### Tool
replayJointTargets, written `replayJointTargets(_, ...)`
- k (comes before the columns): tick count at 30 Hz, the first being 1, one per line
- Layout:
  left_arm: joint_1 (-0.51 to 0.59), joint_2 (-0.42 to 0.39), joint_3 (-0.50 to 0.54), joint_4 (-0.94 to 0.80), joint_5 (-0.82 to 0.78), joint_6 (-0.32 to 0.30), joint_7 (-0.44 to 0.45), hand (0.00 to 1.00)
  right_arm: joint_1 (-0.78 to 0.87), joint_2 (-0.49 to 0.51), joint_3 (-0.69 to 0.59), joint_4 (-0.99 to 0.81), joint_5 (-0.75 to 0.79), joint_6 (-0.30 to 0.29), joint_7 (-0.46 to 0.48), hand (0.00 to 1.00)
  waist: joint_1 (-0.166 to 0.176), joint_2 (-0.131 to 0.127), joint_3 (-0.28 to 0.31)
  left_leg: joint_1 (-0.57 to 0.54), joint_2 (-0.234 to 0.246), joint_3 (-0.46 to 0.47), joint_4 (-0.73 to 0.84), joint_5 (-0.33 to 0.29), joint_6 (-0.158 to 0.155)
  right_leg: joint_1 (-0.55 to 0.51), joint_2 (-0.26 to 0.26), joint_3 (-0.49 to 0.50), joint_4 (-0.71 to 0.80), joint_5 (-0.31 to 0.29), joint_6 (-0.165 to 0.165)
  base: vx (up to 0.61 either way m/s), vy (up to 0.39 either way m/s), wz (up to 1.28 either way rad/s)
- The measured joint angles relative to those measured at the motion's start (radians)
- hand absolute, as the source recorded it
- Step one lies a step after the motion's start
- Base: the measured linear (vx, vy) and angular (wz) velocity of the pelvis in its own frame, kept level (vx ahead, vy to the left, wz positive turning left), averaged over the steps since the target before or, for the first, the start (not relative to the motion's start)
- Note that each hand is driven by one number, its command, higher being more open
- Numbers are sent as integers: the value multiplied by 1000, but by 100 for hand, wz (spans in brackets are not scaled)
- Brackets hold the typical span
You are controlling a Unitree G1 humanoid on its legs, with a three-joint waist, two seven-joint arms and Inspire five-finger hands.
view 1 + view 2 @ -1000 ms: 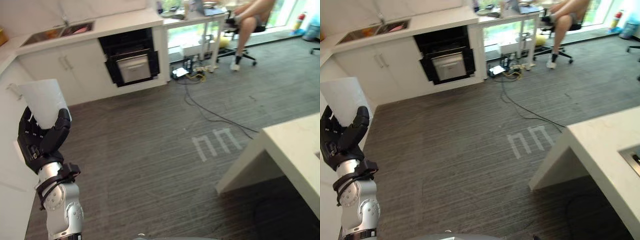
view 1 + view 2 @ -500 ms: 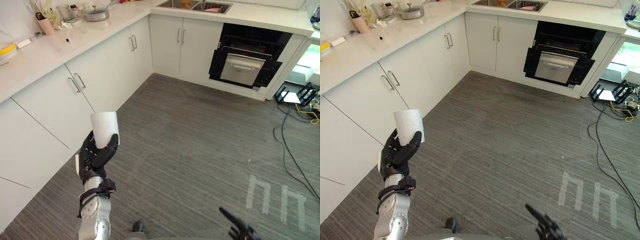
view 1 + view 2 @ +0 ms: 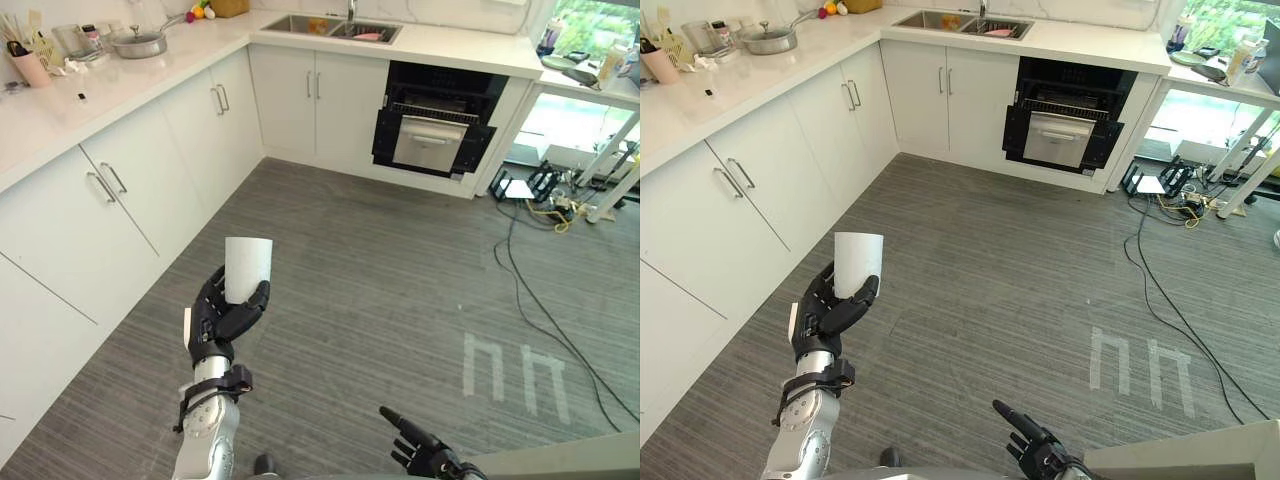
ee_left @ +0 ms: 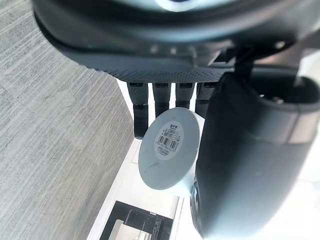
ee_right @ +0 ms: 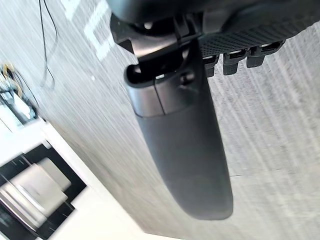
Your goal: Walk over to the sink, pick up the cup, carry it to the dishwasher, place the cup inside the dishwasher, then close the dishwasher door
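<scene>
My left hand (image 3: 222,315) is raised in front of me, shut on a white cup (image 3: 247,269) held upright; the cup's base (image 4: 167,148) with a barcode label shows between the fingers and thumb in the left wrist view. The dishwasher (image 3: 435,125) stands open in the far cabinet run, black inside with a silver rack front (image 3: 1059,139). The sink (image 3: 330,27) sits in the counter just left of it. My right hand (image 3: 417,455) shows at the bottom edge, fingers straight, holding nothing.
White cabinets (image 3: 120,180) with a countertop run along the left; a pan (image 3: 140,42) and utensils rest there. Cables (image 3: 545,290) trail over the grey floor on the right, by a desk (image 3: 1230,75). A pale counter corner (image 3: 1200,455) sits at the bottom right.
The camera has swung, so the dishwasher and sink now lie more centrally ahead. The cup stays in my left hand. My right hand shows a little more at the bottom.
</scene>
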Motion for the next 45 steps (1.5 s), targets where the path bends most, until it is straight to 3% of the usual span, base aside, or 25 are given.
replayJointTargets(4, 1, -12, -72, -1, 49, 26, 17, 0, 34, -9, -137, 32, -67, -39, 24, 100, -2, -10, 16, -93, -28, -28, 357, -223, 47, -30, -102, -31, 302, -211, 37, -34, 89, 30)
replayJointTargets(6, -12, -6, -139, -2, 68, 39, 14, 0, 81, -27, -142, 57, -45, -47, 17, 100, -7, -15, 12, -153, -41, 30, 569, -319, 138, -4, -158, -89, 393, -259, 56, 93, 210, 84)
replayJointTargets(7, -20, -17, -158, -8, 71, 38, 14, 0, 96, -35, -170, 46, 1, -77, 13, 100, -8, 0, 23, -152, -41, 35, 606, -404, 101, -60, -195, -96, 601, -291, 18, 140, 186, 76)
replayJointTargets(8, -24, -16, -154, -2, 73, 42, 16, 0, 90, -37, -180, 41, 23, -87, 7, 100, -6, -17, 32, -145, -57, 37, 620, -423, 105, -113, -232, -69, 731, -275, -9, 154, 180, 37)
replayJointTargets(9, -24, -7, -152, 5, 72, 60, 26, 0, 84, -35, -181, 35, 38, -103, 8, 100, -9, -32, 36, -117, -75, 39, 608, -431, 110, -181, -268, -39, 880, -202, -97, 128, 150, 11)
replayJointTargets(10, -22, 5, -154, 6, 68, 72, 32, 0, 79, -33, -178, 36, 43, -119, 15, 100, -11, -29, 40, -81, -85, 37, 577, -429, 113, -231, -281, -5, 977, -123, -121, 275, 106, 7)
replayJointTargets(11, -21, 18, -141, 6, 66, 72, 38, 0, 67, -21, -167, 38, 43, -138, 30, 100, -9, -32, 41, -28, -83, 29, 512, -419, 118, -298, -243, 21, 1050, -154, -93, 273, 26, 5)
replayJointTargets(14, -63, 21, -125, 5, 66, 69, 37, 0, 63, 15, -122, 17, 62, -166, 51, 100, -25, -26, 39, 45, -80, -30, 350, -367, 109, -392, -98, -1, 824, -205, -66, 301, -47, 44)
replayJointTargets(16, -120, 21, -156, 3, 67, 70, 31, 0, 62, 19, -88, 16, 63, -166, 46, 100, -27, -19, 50, 86, -71, -70, 288, -357, 102, -436, -41, 14, 591, -171, -35, 347, -135, 76)
replayJointTargets(18, -163, 20, -179, -15, 69, 72, 25, 0, 62, 22, -62, 17, 64, -166, 40, 100, -26, -11, 58, 145, -62, -98, 247, -374, 69, -461, -23, 55, 310, -12, -14, 539, -242, 59)
replayJointTargets(19, -175, 23, -184, -34, 70, 79, 20, 0, 63, 22, -51, 16, 64, -166, 38, 100, -26, -15, 58, 186, -55, -109, 239, -396, 38, -441, -24, 56, 225, 148, -2, 524, -236, 34)
replayJointTargets(20, -176, 17, -184, -39, 70, 79, 15, 0, 64, 20, -52, 16, 64, -166, 37, 100, -27, -3, 62, 211, -47, -115, 238, -413, 20, -423, -15, 49, 227, 229, -41, 554, -228, 24)
replayJointTargets(22, -175, 0, -187, -64, 69, 93, 2, 0, 59, 15, -61, -13, 64, -168, 15, 100, -23, 50, 69, 271, 16, -79, 242, -408, -3, -440, 23, 42, 405, 128, -81, 457, -176, 1)
replayJointTargets(26, -147, -26, -193, -75, 69, 93, -22, 0, 104, 45, -64, -105, 70, -200, -11, 100, -26, 54, 58, 225, 57, -86, 482, -374, 12, -418, 32, 23, 538, -50, -84, 440, -237, 6)
replayJointTargets(27, -130, -42, -193, -76, 70, 92, -29, 0, 119, 53, -64, -110, 69, -216, -13, 100, -27, 62, 58, 139, 95, -100, 681, -307, 12, -380, 49, 7, 528, -90, -82, 368, -191, 16)
replayJointTargets(29, -85, -60, -188, -80, 89, 79, -32, 0, 152, 59, -60, -110, 67, -248, -11, 100, -22, 78, 57, 21, 160, -147, 926, -50, 9, -281, 103, 5, 457, -122, -108, 402, -138, 2)
replayJointTargets(30, -51, -62, -175, -84, 89, 77, -39, 0, 179, 56, -45, -111, 60, -282, -11, 100, -18, 78, 54, -26, 198, -153, 1032, 67, 42, -199, 145, 19, 382, -135, -132, 483, -71, -11)
replayJointTargets(31, -44, -64, -158, -86, 88, 77, -52, 0, 187, 52, -34, -116, 61, -327, -11, 100, -20, 83, 53, -115, 207, -146, 1172, -30, 95, -141, 163, 32, 337, -141, -142, 495, -71, -10)
replayJointTargets(33, -44, -61, -136, -86, 86, 77, -64, 0, 181, 31, -12, -148, 73, -364, -12, 100, -14, 67, 65, -226, 168, -108, 1220, -177, 129, -67, 169, 88, 282, -144, -148, 531, -79, -32)
replayJointTargets(35, -43, -37, -96, -90, 84, 62, -83, 0, 113, 5, 35, -210, 111, -394, -19, 100, 26, 54, 67, -309, 79, -20, 882, -298, 117, 20, 123, 166, 221, -150, -121, 737, 66, -108)
replayJointTargets(37, -34, -37, -87, -119, 84, 38, -88, 0, 63, -17, 86, -285, 114, -424, -37, 100, 33, 54, 63, -326, -32, -33, 375, -195, 76, 52, 72, 215, 203, -194, -67, 742, 212, -93)
replayJointTargets(38, -12, -44, -86, -150, 86, 28, -89, 0, 30, -22, 112, -294, 128, -432, -45, 100, 48, 60, 56, -291, -52, -29, 250, 31, 136, 75, 57, 255, 189, -224, -40, 573, 231, -58)
replayJointTargets(39, -19, -34, -78, -156, 87, 22, -89, 0, -7, 5, 135, -289, 143, -431, -57, 100, 41, 25, 61, -290, -75, -12, 286, -12, 137, 88, 38, 287, 167, -219, -54, 551, 211, -45)
replayJointTargets(43, -14, -33, -43, -159, 87, 20, -66, 0, -49, 17, 202, -288, 141, -425, -102, 100, 40, 19, 65, -298, -20, 13, 567, -180, 148, 148, 52, 308, 205, -114, -64, 446, 104, -30)
replayJointTargets(45, 7, -42, -40, -179, 90, 4, -68, 0, -26, 15, 193, -301, 142, -424, -124, 100, 48, 12, 43, -253, -46, 29, 471, -212, 118, 118, 47, 288, 349, -110, -51, 333, 115, -43)
